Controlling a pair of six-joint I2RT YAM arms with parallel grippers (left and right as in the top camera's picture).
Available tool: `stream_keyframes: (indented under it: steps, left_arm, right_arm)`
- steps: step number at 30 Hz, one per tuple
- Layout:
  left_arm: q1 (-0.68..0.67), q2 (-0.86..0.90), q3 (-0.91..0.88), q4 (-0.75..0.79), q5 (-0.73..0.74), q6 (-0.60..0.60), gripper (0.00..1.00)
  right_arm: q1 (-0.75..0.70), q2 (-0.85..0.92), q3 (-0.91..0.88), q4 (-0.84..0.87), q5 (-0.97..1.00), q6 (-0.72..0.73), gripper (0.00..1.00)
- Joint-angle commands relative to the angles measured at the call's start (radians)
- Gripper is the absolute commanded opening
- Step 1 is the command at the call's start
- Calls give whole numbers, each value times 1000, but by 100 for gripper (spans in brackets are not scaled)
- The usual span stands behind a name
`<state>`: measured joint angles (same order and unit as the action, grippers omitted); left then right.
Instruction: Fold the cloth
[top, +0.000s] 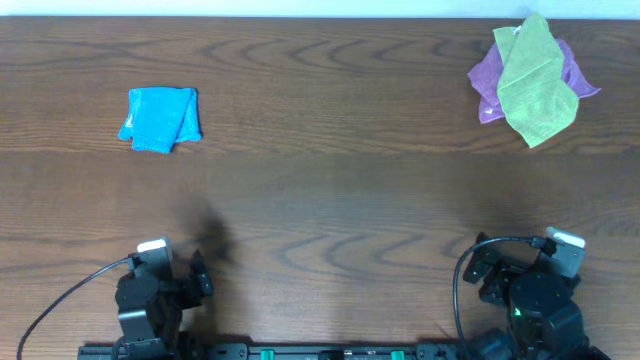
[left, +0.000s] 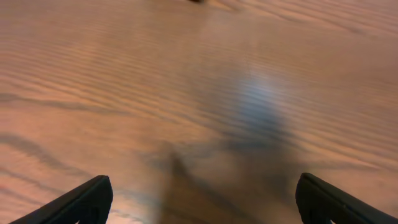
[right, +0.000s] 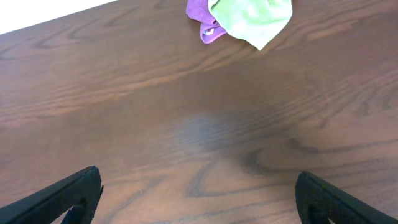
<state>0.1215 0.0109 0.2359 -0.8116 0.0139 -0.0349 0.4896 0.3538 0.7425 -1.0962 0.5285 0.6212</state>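
Note:
The sky-blue cloth (top: 160, 119) lies folded into a small bundle on the table at the far left in the overhead view. It is out of both wrist views. My left gripper (top: 205, 272) is moving above the table near its front edge, well in front of the cloth, open and empty, its fingertips (left: 202, 199) wide apart over bare wood. My right gripper (top: 483, 265) rests at the front right, open and empty, its fingertips (right: 199, 196) spread over bare wood.
A yellow-green cloth (top: 534, 82) lies crumpled on top of a purple cloth (top: 488, 78) at the far right of the wooden table (top: 330, 190). Both also show at the top of the right wrist view, the yellow-green cloth (right: 252, 17) and the purple cloth (right: 202, 15).

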Motion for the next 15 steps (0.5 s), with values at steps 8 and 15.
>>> stream_keyframes:
  steps: [8, 15]
  left_arm:
    - [-4, -7, 0, -86, -100, -17, 95]
    - [-4, -7, 0, -85, -100, -17, 96]
  right_arm:
    - [0, -2, -3, 0, 14, 14, 99]
    - [0, -2, -3, 0, 14, 14, 99]
